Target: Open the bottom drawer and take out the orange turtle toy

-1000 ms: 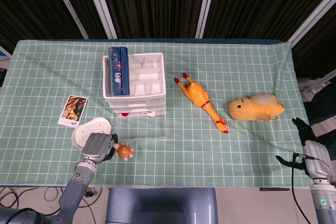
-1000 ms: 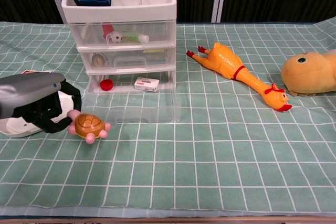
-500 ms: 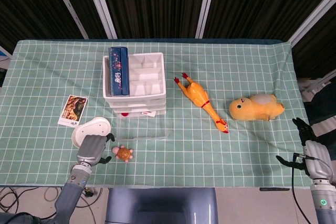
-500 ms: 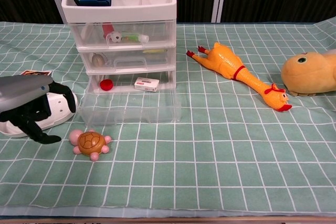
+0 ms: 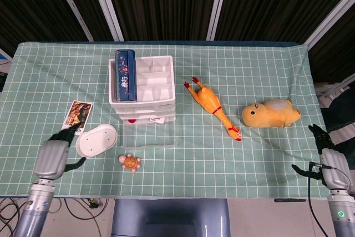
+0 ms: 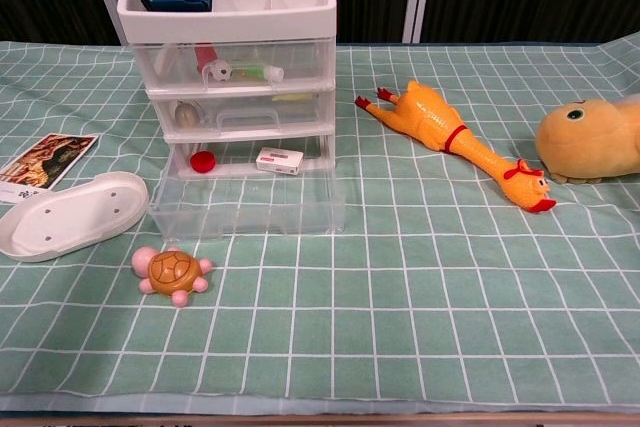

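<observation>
The orange turtle toy [image 5: 130, 162] [image 6: 172, 273] lies on the green cloth in front of the pulled-out clear bottom drawer [image 5: 148, 134] [image 6: 250, 203] of the white drawer unit [image 5: 143, 87] [image 6: 232, 57]. My left hand [image 5: 52, 156] is open at the table's left front, well apart from the turtle, and holds nothing; the chest view does not show it. My right hand [image 5: 326, 161] is open at the right front edge, far from everything.
A white oval dish [image 5: 96, 140] [image 6: 70, 215] and a photo card [image 5: 77, 116] [image 6: 45, 159] lie left of the drawer. A rubber chicken [image 5: 213, 106] [image 6: 455, 144] and a yellow plush [image 5: 270, 114] [image 6: 590, 139] lie to the right. A blue box [image 5: 125, 75] rests on the unit.
My left hand let go of the turtle on the cloth, then drew back to the left and out of the chest view. The right hand stayed still.
</observation>
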{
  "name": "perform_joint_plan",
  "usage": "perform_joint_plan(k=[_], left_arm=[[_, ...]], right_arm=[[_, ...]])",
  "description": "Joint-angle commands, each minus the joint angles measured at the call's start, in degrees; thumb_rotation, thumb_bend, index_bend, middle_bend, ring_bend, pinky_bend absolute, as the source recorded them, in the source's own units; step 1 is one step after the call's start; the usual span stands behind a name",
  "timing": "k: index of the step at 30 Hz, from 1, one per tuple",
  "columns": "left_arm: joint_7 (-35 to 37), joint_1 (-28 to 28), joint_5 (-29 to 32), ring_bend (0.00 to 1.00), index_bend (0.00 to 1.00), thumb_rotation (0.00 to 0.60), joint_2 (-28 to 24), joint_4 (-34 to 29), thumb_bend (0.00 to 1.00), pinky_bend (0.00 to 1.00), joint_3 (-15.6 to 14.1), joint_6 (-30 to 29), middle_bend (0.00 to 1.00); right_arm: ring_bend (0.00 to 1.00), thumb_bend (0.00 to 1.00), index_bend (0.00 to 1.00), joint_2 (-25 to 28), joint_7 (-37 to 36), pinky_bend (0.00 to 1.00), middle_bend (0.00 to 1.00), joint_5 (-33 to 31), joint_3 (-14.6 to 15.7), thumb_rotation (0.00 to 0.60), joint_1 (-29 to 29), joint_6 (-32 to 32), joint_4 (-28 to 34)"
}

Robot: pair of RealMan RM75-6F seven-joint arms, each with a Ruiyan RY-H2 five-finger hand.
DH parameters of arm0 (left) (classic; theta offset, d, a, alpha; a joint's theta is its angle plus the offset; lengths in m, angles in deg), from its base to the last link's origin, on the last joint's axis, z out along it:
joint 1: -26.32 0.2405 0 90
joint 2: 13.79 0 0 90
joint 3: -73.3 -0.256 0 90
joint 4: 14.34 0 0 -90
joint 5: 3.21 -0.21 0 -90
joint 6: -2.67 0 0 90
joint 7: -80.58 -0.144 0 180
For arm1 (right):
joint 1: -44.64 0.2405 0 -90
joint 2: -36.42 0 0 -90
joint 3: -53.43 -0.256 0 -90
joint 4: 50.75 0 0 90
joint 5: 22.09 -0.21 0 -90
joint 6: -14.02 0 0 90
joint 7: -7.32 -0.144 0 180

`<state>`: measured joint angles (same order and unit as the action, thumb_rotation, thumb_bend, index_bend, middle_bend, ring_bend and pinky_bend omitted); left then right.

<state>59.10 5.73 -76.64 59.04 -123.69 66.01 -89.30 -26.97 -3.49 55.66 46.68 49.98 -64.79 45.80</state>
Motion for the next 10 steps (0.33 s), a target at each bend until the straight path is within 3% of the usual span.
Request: perform_joint_plan(k=[1,10], left_arm=[[4.29,3.64,-1.02,0.0,0.0,0.6,-2.62,3.35,0.09,0.04,-0.86,-2.16,0.0],[9.94,9.56,-2.49,0.0,0.0,0.6,-3.75,8.62,0.08,0.01,-0.55,-4.2,0.0]], right_arm=[[0.0,0.05,0.0,-0.12,0.46,0.18,0.0,0.05,0.0,0.6,-0.01,-0.17,-0.01],[0.0,0.05,0.0,-0.5,0.7,0.18,0.0,1.01,0.14,0.6,-0.15,-1.03,-0.59]])
